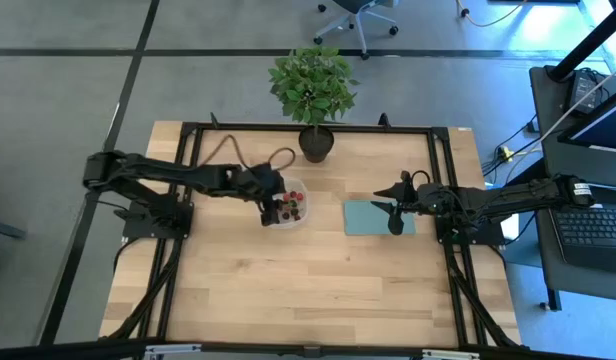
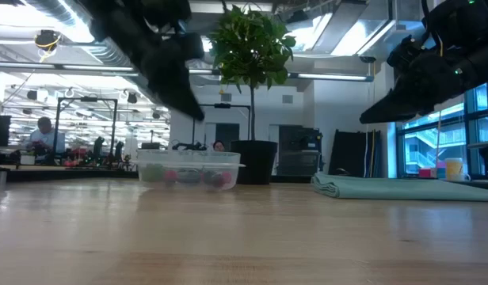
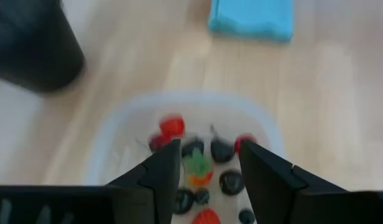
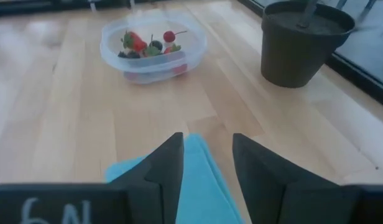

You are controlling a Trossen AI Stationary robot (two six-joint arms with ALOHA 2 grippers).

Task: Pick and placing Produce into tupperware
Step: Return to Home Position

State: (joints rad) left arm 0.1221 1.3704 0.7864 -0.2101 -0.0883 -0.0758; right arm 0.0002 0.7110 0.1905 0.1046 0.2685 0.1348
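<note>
The clear tupperware (image 1: pixel 302 192) stands on the wooden table at centre left. It holds several small red berries (image 3: pixel 173 126) and dark berries (image 3: pixel 221 151). They also show in the right wrist view (image 4: pixel 138 45). My left gripper (image 3: pixel 210 152) is open and empty. It hovers above the tupperware's near-left part (image 1: pixel 271 210), fingers pointing down over the berries. My right gripper (image 4: pixel 207 143) is open and empty. It hovers above the flat teal sheet (image 1: pixel 373 217) at centre right.
A leafy potted plant (image 1: pixel 313 85) stands in a dark pot (image 1: pixel 316 143) at the far edge, just behind the tupperware. The black frame (image 1: pixel 188 160) runs along the table's sides. Bare wood (image 1: pixel 308 290) lies toward the near edge.
</note>
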